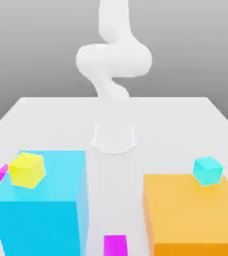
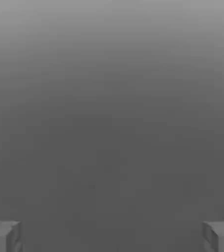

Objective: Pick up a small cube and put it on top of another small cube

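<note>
Pre-grasp stage. Gripper (image 2: 112, 236) spread wide, holding nothing. Yellow cube (image 1: 26, 170) atop blue block (image 1: 41, 210); cyan cube (image 1: 207, 170) on orange block (image 1: 196, 215). Next, likely: descend over one cube, close.

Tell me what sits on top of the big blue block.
A yellow cube rests on the blue block near its far left corner. A magenta piece peeks out behind, mostly hidden.

No writing, labels, brands, numbers or signs to be read anywhere.
</note>
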Available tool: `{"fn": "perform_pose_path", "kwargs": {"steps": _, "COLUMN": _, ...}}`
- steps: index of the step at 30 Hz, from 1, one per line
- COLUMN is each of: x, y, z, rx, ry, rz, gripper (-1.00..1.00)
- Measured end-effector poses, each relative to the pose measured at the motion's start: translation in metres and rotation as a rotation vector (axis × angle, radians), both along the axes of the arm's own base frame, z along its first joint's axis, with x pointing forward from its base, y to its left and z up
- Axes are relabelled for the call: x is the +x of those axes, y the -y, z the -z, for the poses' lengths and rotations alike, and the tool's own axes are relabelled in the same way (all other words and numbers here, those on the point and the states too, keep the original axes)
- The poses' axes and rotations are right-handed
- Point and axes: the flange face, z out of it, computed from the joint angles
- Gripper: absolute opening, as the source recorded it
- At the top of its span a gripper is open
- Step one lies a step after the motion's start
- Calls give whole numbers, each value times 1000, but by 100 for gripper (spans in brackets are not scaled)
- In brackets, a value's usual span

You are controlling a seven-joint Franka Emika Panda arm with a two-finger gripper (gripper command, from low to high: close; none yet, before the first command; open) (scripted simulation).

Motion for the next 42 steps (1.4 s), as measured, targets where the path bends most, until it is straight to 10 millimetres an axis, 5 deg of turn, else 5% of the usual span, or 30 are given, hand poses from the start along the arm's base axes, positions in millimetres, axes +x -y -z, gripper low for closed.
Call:
{"fn": "perform_pose_path", "kwargs": {"steps": 9, "x": 85, "y": 0, "z": 115, "rx": 217, "ry": -194, "rz": 320, "gripper": 0}}
{"fn": "perform_pose_path", "kwargs": {"steps": 18, "x": 133, "y": 1, "z": 246, "rx": 380, "ry": -367, "rz": 670, "gripper": 0}}
{"fn": "perform_pose_path", "kwargs": {"steps": 25, "x": 145, "y": 2, "z": 355, "rx": 472, "ry": -486, "rz": 967, "gripper": 0}}
{"fn": "perform_pose_path", "kwargs": {"steps": 33, "x": 132, "y": -1, "z": 477, "rx": 532, "ry": -597, "rz": 1314, "gripper": 0}}
{"fn": "perform_pose_path", "kwargs": {"steps": 37, "x": 130, "y": -2, "z": 532, "rx": 535, "ry": -606, "rz": 1349, "gripper": 0}}
{"fn": "perform_pose_path", "kwargs": {"steps": 38, "x": 129, "y": -2, "z": 544, "rx": 535, "ry": -606, "rz": 1350, "gripper": -100}}
{"fn": "perform_pose_path", "kwargs": {"steps": 42, "x": 130, "y": -2, "z": 544, "rx": 537, "ry": -604, "rz": 1349, "gripper": -100}}
